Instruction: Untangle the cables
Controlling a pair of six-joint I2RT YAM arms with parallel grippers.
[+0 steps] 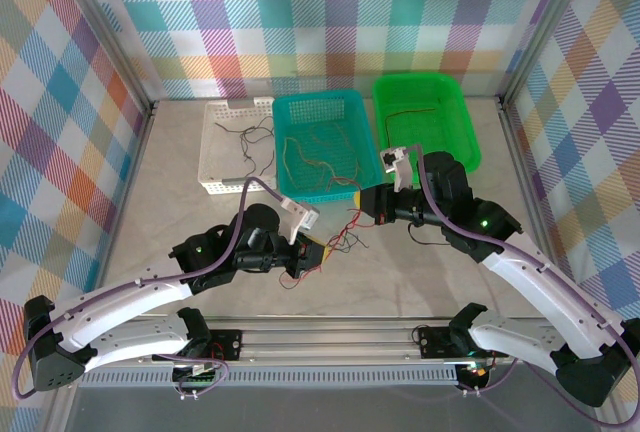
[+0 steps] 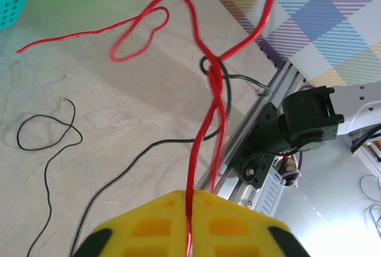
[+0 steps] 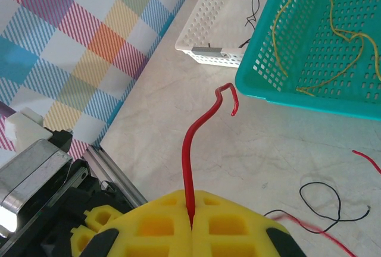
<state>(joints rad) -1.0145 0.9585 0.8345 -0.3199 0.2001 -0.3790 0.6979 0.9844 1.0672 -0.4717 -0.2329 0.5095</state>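
The cables hang partly tangled above the table between my two grippers, a red and black bunch. My left gripper is shut on a red cable. That cable rises to a knot with a black cable, then loops away over the table. Another black cable lies loose on the left. My right gripper is shut on a red cable whose hooked free end sticks up. From above, the left gripper and right gripper sit close together near the teal basket.
The teal basket holds yellow cables. A white basket to its left holds thin black wires. At the back right, a green basket holds a brown cable. The aluminium rail runs along the near edge.
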